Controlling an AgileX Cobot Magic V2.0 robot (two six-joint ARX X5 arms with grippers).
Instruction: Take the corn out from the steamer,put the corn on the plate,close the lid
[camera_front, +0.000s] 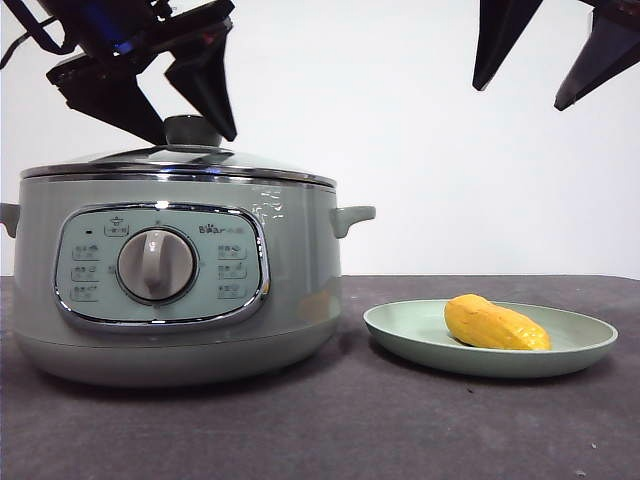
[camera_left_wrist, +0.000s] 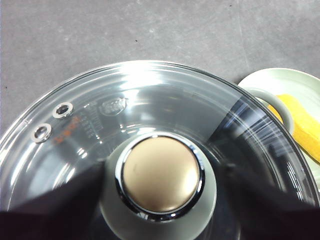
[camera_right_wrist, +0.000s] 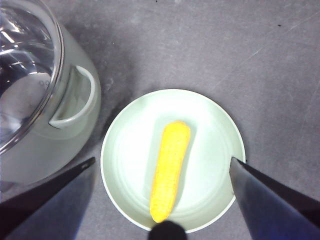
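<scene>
**Corn on plate, lid on pot**

The corn (camera_front: 496, 323) is seen lying on the plate (camera_front: 400, 328), lower right of the front frame. The steamer (camera_front: 290, 300) is set just left of it, apart from the plate, with the lid (camera_front: 180, 160) seated on its rim. The left gripper (camera_front: 160, 100) is positioned at upper left, jaws spread to either side of the lid knob (camera_left_wrist: 161, 176), nothing clamped. The right gripper (camera_right_wrist: 162, 167) is held high over the plate, jaws released and empty.

Yellow-orange corn (camera_front: 496, 323), pale green plate (camera_front: 585, 345), sage-green steamer (camera_front: 300, 290), black tools.
</scene>
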